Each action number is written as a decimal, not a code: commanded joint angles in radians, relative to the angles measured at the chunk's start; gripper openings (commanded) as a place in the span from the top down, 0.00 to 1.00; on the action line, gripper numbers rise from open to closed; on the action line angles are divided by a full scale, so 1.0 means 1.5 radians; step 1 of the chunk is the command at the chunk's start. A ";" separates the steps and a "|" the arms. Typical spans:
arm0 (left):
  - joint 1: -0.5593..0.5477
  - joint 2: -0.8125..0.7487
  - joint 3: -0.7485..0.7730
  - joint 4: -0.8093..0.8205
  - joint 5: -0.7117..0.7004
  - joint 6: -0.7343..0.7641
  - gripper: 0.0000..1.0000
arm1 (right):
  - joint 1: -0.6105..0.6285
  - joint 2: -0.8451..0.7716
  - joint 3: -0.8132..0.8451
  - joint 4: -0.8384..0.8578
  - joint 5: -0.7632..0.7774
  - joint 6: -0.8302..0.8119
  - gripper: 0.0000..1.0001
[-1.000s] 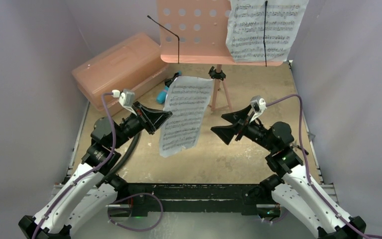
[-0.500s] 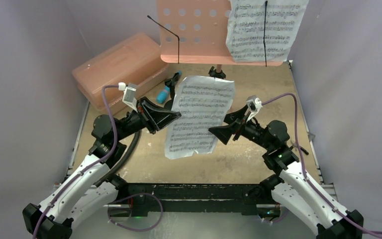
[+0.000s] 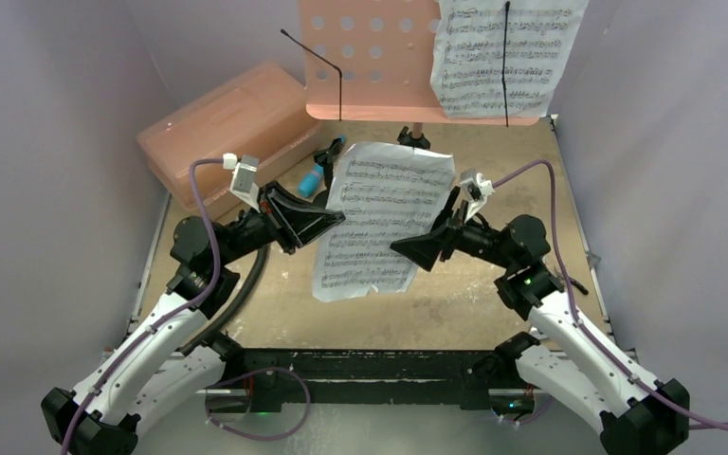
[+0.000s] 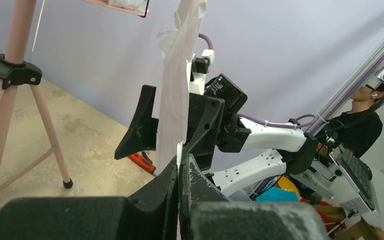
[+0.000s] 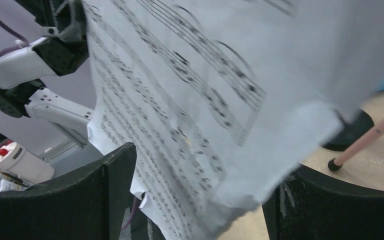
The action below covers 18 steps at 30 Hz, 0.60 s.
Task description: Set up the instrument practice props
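My left gripper (image 3: 335,220) is shut on the left edge of a white sheet-music page (image 3: 384,220) and holds it upright above the table; the left wrist view shows its jaws (image 4: 179,167) pinching the page (image 4: 177,95). My right gripper (image 3: 428,244) is open, its fingers on either side of the page's right edge; in the right wrist view the page (image 5: 195,95) hangs between the fingers (image 5: 112,185). The pink perforated music stand (image 3: 370,57) stands at the back with the second page (image 3: 507,52) on it. The cyan microphone (image 3: 315,177) lies by a black mic stand (image 3: 327,152).
A large translucent pink case (image 3: 227,128) lies at the back left. The stand's tripod legs (image 4: 10,105) are behind the held page. Grey walls close in left and right. A red-handled tool (image 4: 141,162) lies on the table by the right arm.
The left gripper has carried the page right and up and turned it to face the camera. The right gripper has moved left until its open fingers straddle the page's right edge.
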<state>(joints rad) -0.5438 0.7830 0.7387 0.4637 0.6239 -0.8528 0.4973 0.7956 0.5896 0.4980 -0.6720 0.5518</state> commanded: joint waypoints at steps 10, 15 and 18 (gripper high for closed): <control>-0.001 -0.035 0.007 -0.063 -0.083 0.091 1.00 | 0.002 0.025 0.081 0.020 -0.039 0.084 0.45; -0.002 -0.046 0.002 -0.077 -0.109 0.108 1.00 | 0.002 0.037 0.095 0.016 -0.053 0.104 0.74; -0.001 -0.046 0.000 -0.083 -0.115 0.112 1.00 | 0.002 0.034 0.098 0.012 -0.052 0.103 0.93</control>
<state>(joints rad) -0.5438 0.7216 0.7383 0.3485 0.4915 -0.7246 0.4973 0.8539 0.6827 0.5030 -0.7277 0.6834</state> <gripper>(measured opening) 0.003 0.178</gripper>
